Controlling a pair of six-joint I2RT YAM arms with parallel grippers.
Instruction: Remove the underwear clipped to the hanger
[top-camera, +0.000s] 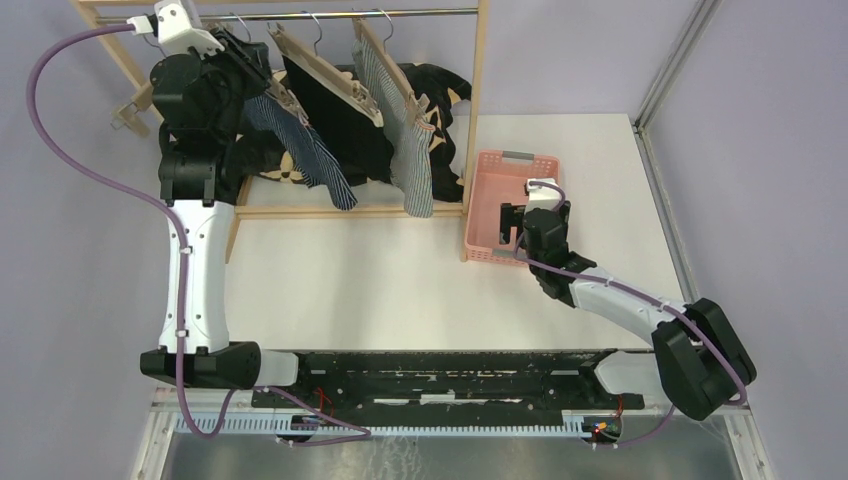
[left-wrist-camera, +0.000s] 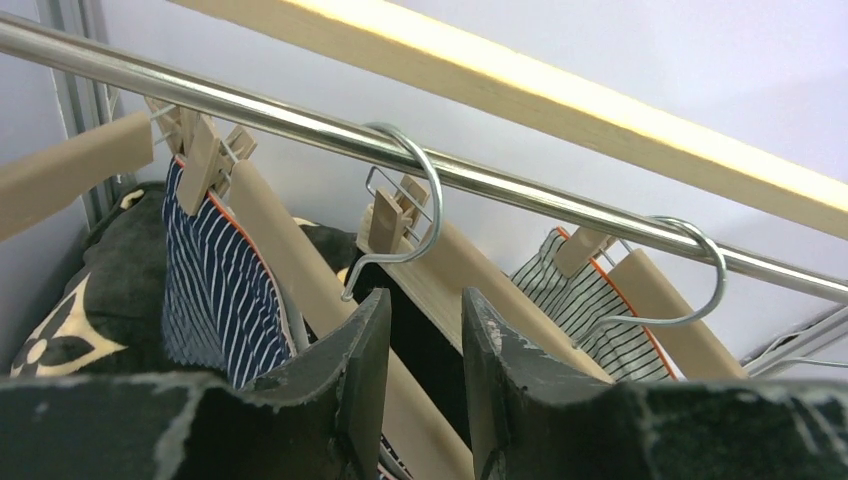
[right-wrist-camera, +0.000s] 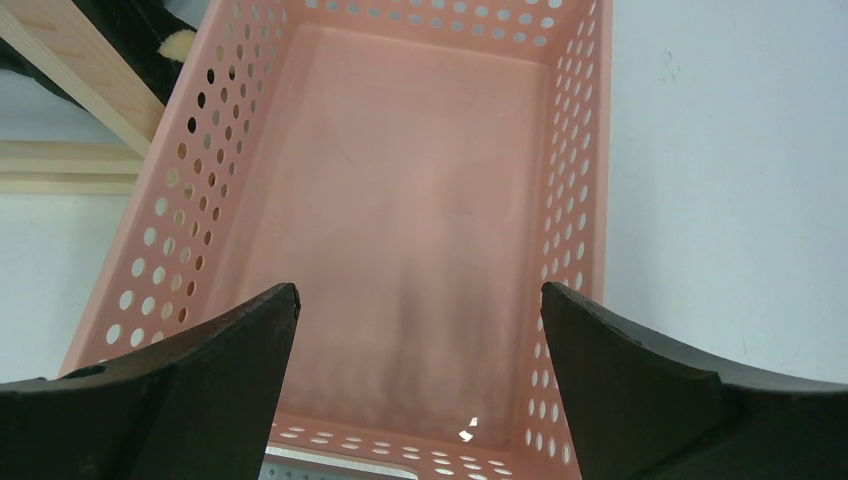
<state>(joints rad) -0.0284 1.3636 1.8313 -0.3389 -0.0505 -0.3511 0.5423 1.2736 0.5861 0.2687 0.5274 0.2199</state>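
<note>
Three boxer shorts hang clipped to wooden hangers on the rail (top-camera: 340, 15): navy striped (top-camera: 305, 150), plain black (top-camera: 335, 125), grey-white pinstriped (top-camera: 412, 160). My left gripper (top-camera: 252, 72) is raised to the rail beside the navy pair's hanger. In the left wrist view it (left-wrist-camera: 425, 315) is open with a narrow gap and holds nothing. The black shorts (left-wrist-camera: 415, 345) and their hanger show behind the gap, the navy shorts (left-wrist-camera: 215, 290) to the left and the pinstriped shorts (left-wrist-camera: 590, 310) to the right. My right gripper (top-camera: 508, 225) is wide open and empty over the pink basket (top-camera: 490, 180).
The basket (right-wrist-camera: 200, 200) is empty inside. A black cushion with cream flower marks (top-camera: 445, 90) lies behind the rack, and also shows in the left wrist view (left-wrist-camera: 100, 290). The rack's wooden post (top-camera: 475, 130) stands between the clothes and the basket. Wooden clips (left-wrist-camera: 205, 155) pin the waistbands.
</note>
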